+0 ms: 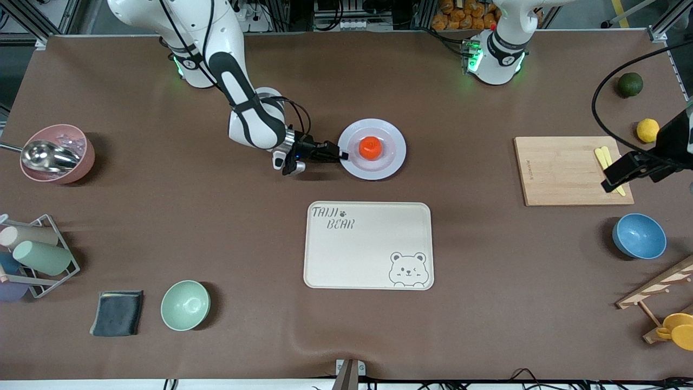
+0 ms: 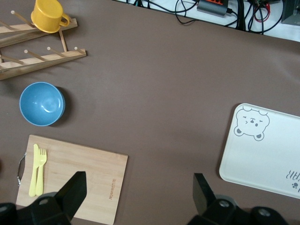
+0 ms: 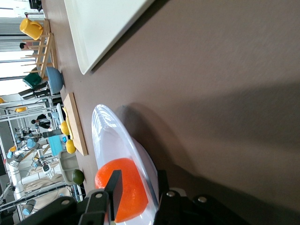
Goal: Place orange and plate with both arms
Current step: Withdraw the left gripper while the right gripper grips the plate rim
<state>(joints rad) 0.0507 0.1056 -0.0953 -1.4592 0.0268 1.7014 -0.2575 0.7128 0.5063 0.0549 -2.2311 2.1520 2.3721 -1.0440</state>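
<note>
The orange point(image 1: 371, 147) sits in the well of the pale plate point(image 1: 387, 162), which lies on the table between the arm bases and the bear tray point(image 1: 368, 246). My right gripper point(image 1: 342, 155) is low at the plate's rim on the right arm's side. In the right wrist view its fingers straddle the rim of the plate point(image 3: 112, 136), one over the well beside the orange point(image 3: 124, 187) and one under the rim, with a gap showing; the gripper point(image 3: 138, 187) is closing. My left gripper point(image 1: 614, 181) hangs open and empty over the cutting board point(image 1: 563, 170), as the left wrist view point(image 2: 140, 192) shows.
A yellow fork lies on the board point(image 2: 79, 173). A blue bowl point(image 1: 639, 235), lemon point(image 1: 647, 130), dark green fruit point(image 1: 630, 84) and wooden mug rack point(image 1: 666, 309) are at the left arm's end. A pink bowl point(image 1: 57, 153), cup rack point(image 1: 32, 260), cloth point(image 1: 117, 313) and mint bowl point(image 1: 185, 305) are at the right arm's end.
</note>
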